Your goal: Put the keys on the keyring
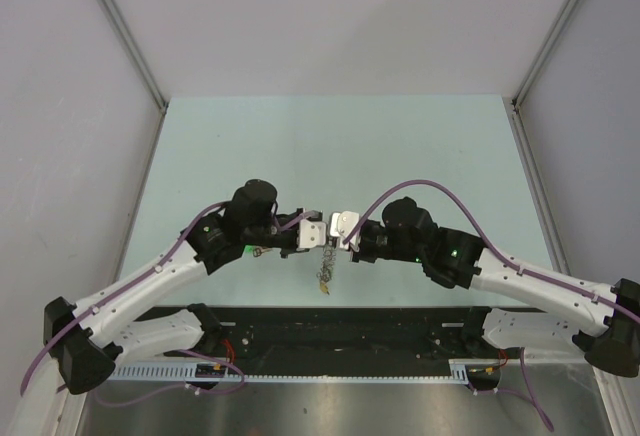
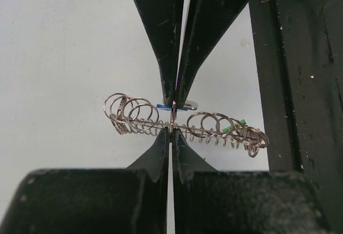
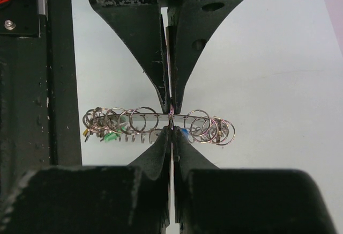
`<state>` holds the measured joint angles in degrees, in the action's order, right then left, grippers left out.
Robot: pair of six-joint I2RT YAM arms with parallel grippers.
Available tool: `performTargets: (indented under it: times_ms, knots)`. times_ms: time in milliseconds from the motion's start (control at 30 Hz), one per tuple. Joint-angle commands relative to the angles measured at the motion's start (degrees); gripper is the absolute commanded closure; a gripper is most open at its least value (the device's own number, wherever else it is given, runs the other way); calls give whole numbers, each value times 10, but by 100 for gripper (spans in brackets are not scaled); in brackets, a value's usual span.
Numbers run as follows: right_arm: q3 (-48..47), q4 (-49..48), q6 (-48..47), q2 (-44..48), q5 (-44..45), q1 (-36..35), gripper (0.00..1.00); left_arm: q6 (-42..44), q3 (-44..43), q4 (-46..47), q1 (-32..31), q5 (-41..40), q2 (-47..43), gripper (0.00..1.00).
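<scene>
Grippers first: found the left gripper (image 1: 316, 236) and the right gripper (image 1: 337, 226) meeting tip to tip well above the near part of the table, each squeezed fully shut. Saw from either wrist that both had nipped the thin wire of the keyring at almost the same spot, one set of jaws coming from the top of the picture and the other from the bottom.

Then the rest, big to small. Noted the pale green table (image 1: 330, 146), boxed in by grey panels (image 1: 60, 106) on three sides. Noted a black frame (image 1: 340, 328) along its near edge. Traced the two white arms (image 1: 150, 281) bowing inward from the outer corners, purple cables looped over them.

Caught the keyring (image 2: 206, 131) edge-on in both wrist views: a level line of wire strung with many small split rings (image 2: 131, 113), bunched on either side of the pinch. Made out from above only a little dangling cluster just under the tips (could not tell whether its lowest part touched the table).

Picked out the keys (image 2: 188, 105) mostly by colour: a blue tag (image 2: 163, 107) right at the pinch, a green tag (image 2: 236, 128) farther along, and a yellow tag (image 3: 86, 132) at the far end in the right wrist view.
</scene>
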<state>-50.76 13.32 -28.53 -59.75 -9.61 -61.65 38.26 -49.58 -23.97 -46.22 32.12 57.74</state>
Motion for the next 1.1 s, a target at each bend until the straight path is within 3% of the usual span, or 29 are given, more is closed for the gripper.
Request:
performTargets:
  times_ms: [0,67,233,500,833,1067]
  knots:
    - [-7,-59,6,-9,-7,-14,100,-13,-35,29,-7,21,6,100]
    - [-7,-60,8,-10,-7,-14,99,-16,-34,32,-8,19,5,100]
    - [-11,-48,20,5,-1,-14,85,-29,-19,60,-8,20,-9,100]
    - [-11,27,46,67,32,-14,71,-46,-5,94,-7,27,-8,100]
    - [20,14,64,107,49,-5,71,-56,-2,108,-6,29,-13,100]
    - [42,-24,64,103,3,36,77,-53,-1,107,-6,40,-17,100]
